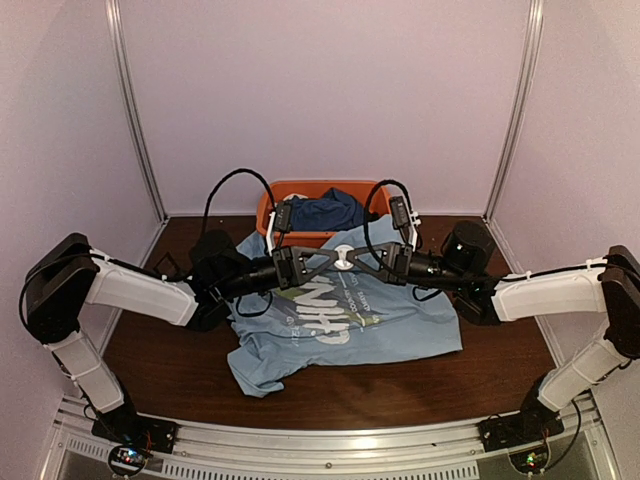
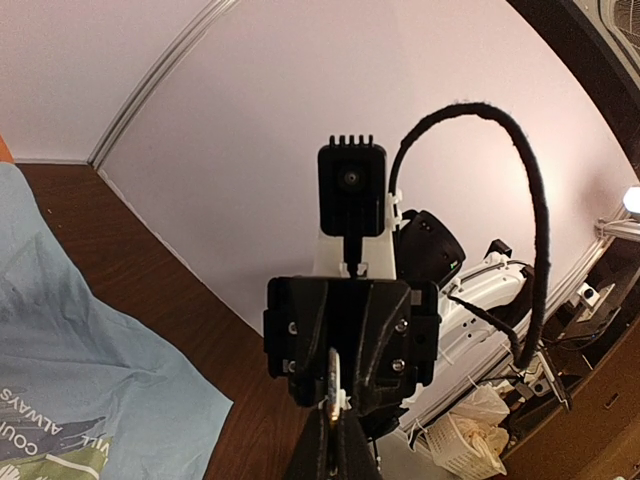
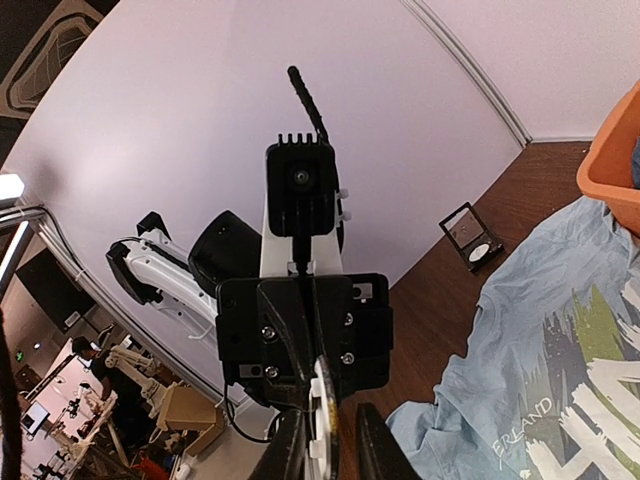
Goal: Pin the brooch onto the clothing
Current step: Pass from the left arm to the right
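Observation:
The light blue T-shirt [image 1: 380, 320] lies spread on the brown table, print up. It also shows in the left wrist view [image 2: 80, 350] and the right wrist view [image 3: 560, 330]. Both grippers meet tip to tip in the air above its collar end. The brooch [image 1: 343, 260], a small pale disc, hangs between them. My left gripper [image 1: 333, 261] is shut on the brooch, which is seen edge-on [image 2: 333, 385]. My right gripper [image 1: 354, 261] has its jaws apart around the brooch [image 3: 325, 425]; one finger [image 3: 378, 448] stands clear of it.
An orange basket [image 1: 268, 215] holding a dark blue garment [image 1: 325, 210] stands at the back of the table, just behind the shirt. A small black square case [image 3: 470, 232] lies open on the wood beside the shirt. Pale walls enclose the table.

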Tool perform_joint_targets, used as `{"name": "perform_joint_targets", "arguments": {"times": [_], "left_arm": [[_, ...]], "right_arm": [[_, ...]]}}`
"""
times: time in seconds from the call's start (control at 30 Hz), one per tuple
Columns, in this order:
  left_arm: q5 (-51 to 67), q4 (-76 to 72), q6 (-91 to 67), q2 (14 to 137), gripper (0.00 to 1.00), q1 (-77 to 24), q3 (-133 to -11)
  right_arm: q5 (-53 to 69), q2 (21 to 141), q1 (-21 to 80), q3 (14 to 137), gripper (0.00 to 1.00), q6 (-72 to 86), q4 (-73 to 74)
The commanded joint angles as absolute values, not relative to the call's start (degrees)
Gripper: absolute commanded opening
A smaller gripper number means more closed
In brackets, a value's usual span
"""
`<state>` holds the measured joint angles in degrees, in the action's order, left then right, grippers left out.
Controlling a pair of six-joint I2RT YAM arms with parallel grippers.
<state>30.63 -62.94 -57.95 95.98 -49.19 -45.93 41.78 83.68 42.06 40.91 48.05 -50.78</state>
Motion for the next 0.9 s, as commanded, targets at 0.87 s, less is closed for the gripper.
{"name": "perform_joint_targets", "arguments": {"times": [0.87], "left_arm": [[30.32,-67.07,-57.22,94.75,0.00,-49.48,-44.54]], "right_arm": [[42.98,83.14,40.96,38.92,0.14,47.97,-52.81]]}}
